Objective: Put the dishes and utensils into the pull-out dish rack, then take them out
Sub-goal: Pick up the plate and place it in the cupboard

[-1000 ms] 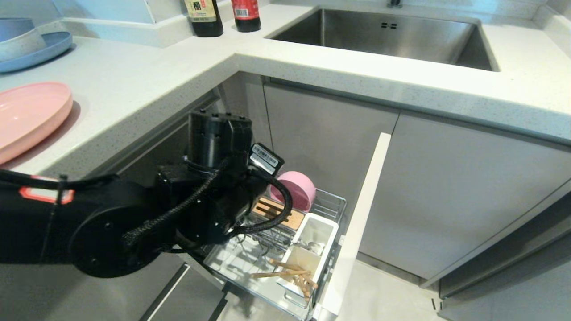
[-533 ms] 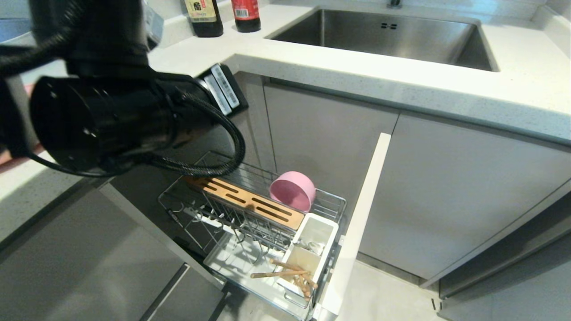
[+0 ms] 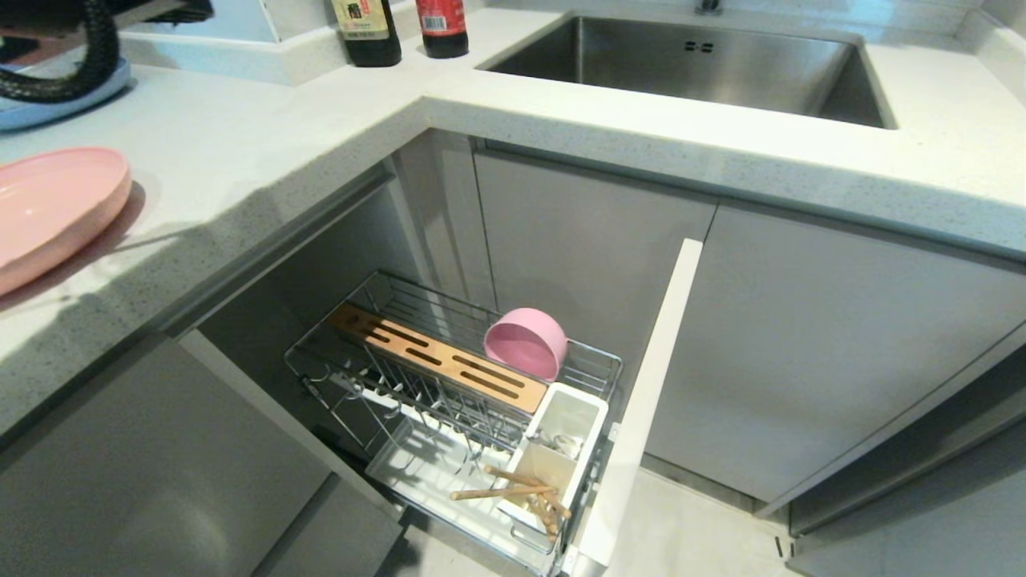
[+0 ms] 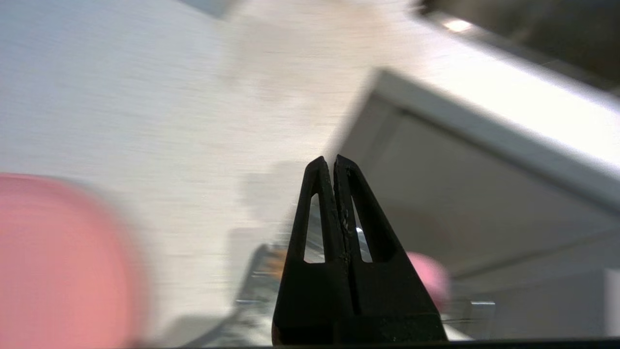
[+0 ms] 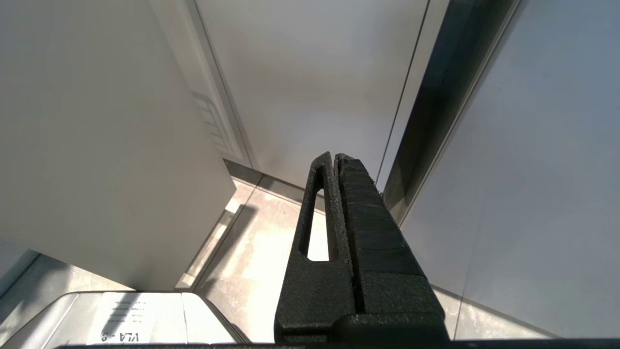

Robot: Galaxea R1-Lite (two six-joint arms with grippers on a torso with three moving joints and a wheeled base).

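Observation:
The pull-out dish rack (image 3: 417,287) stands drawn out below the counter. A small pink bowl (image 3: 525,344) lies on its side at the rack's back, behind the slotted wooden strip (image 3: 437,365). Wooden chopsticks (image 3: 505,490) lean out of the white utensil cup (image 3: 561,417), and something shiny, probably the spoon (image 3: 559,441), sits inside it. The large pink plate (image 3: 48,208) rests on the counter at the left. My left gripper (image 4: 334,160) is shut and empty, high above the counter edge, with the plate (image 4: 63,261) and bowl (image 4: 428,276) blurred below. My right gripper (image 5: 334,156) is shut and parked low by the cabinet fronts.
A blue plate (image 3: 48,108) sits at the back left under my left arm's cable (image 3: 80,56). Two dark bottles (image 3: 369,28) stand at the back, beside the steel sink (image 3: 689,64). The open white door panel (image 3: 649,393) flanks the rack's right side.
My left arm has lifted out of the rack and swung up to the far left; only its cable and a dark part of the arm still show in the head view. Bowl, chopsticks and plate have not moved.

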